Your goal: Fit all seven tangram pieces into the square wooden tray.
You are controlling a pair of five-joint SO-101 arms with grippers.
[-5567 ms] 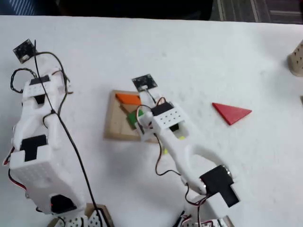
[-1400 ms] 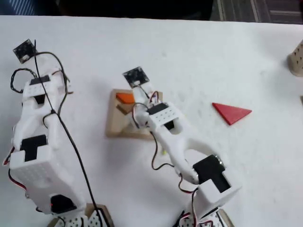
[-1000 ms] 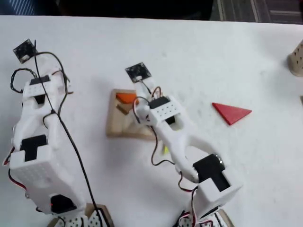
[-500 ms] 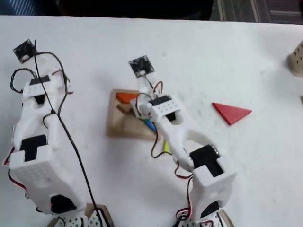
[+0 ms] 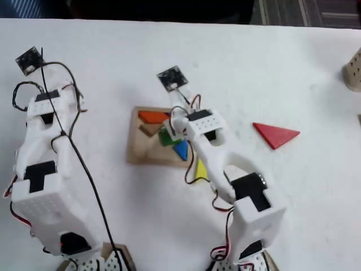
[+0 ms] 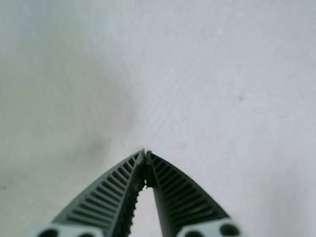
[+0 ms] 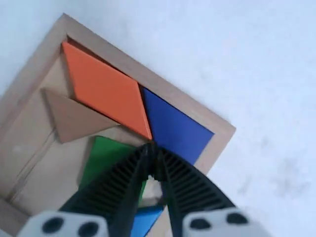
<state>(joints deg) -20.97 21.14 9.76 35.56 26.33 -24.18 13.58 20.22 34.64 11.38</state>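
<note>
Tray (image 5: 134, 152) lies mid-table, partly filled. Our right gripper (image 7: 151, 154) hangs closed and empty at its green piece (image 7: 101, 158), we think to nudge pieces flush. Red triangle (image 5: 275, 135) waits well apart.

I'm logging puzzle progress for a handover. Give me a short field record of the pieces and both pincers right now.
tray: wooden tray on the white table
in tray: orange parallelogram, tan triangle, green piece, dark blue piece
off tray: red triangle apart on the table; yellow piece beside the tray, partly under the right arm
right pincer: shut, above the tray
left pincer: shut, over bare table
</note>
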